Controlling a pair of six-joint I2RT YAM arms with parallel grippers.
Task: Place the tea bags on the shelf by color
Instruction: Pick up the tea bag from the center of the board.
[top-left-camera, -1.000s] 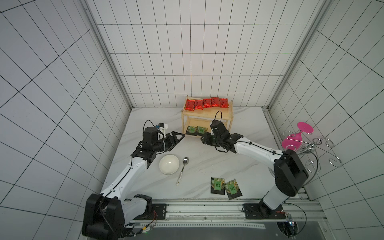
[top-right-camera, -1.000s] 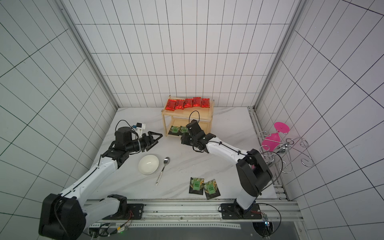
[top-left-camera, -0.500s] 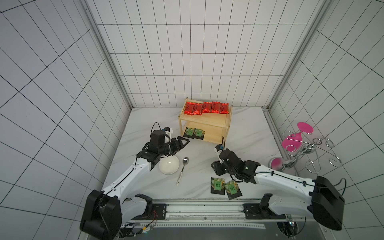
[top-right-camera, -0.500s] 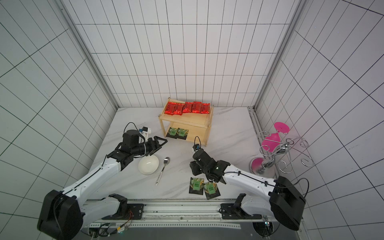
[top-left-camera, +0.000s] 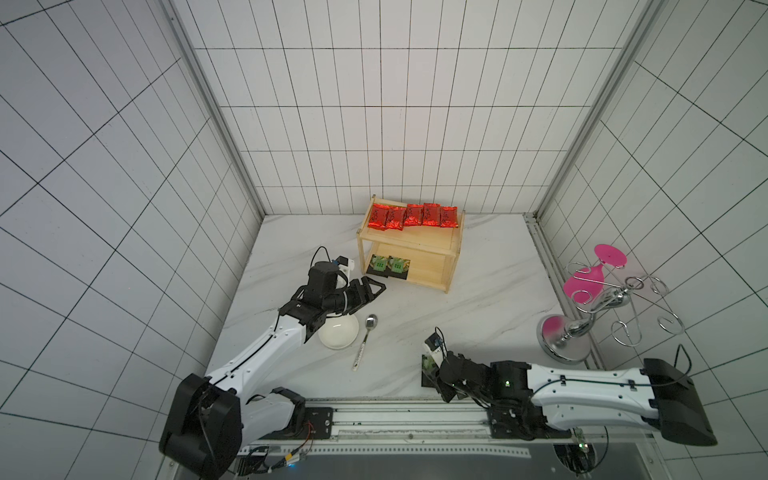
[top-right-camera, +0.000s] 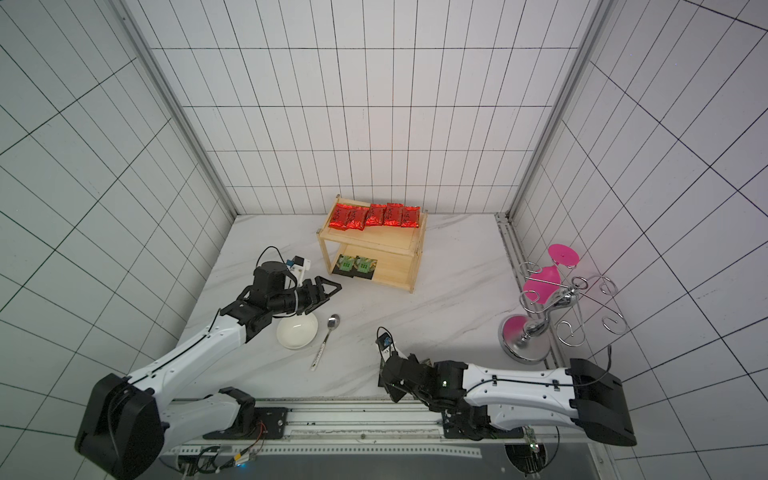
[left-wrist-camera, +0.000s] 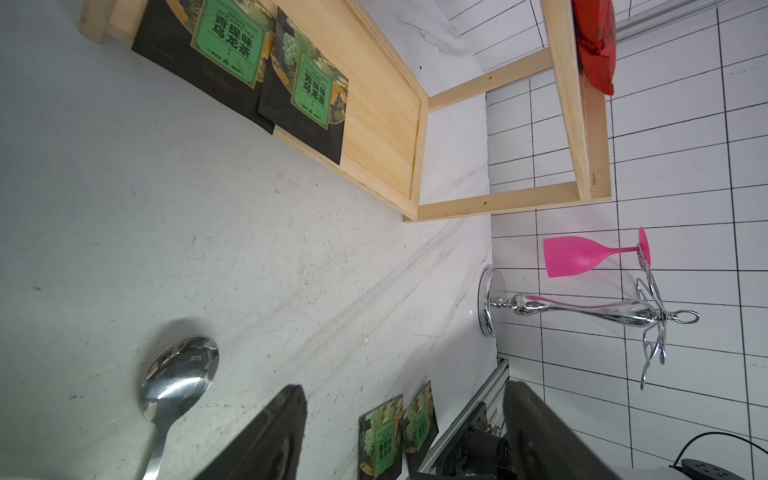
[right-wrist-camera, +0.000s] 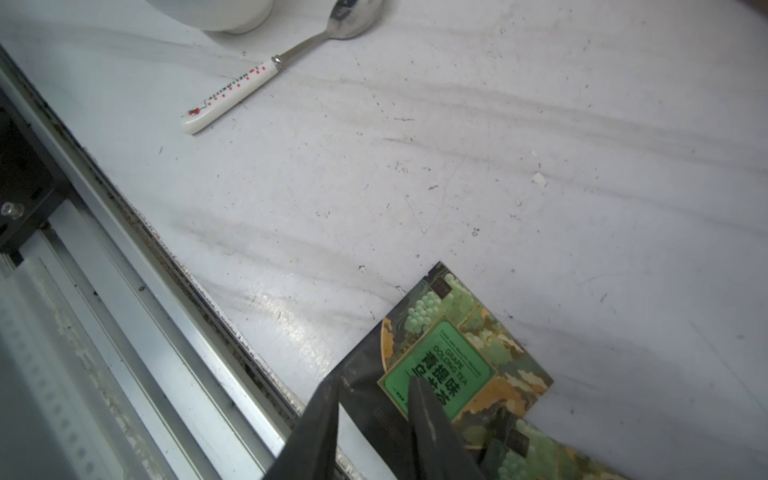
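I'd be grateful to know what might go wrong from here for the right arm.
The right gripper reaches only a corner of the black tea packet, so it may slip. It overlaps a second packet, which could be dragged. Both lie near the table's front edge and might slide off.

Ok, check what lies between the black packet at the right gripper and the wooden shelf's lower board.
Nothing visible. Bare marble runs from the black green-labelled packet to the wooden shelf's lower board; the white-handled metal spoon and white bowl lie to the robot's left.
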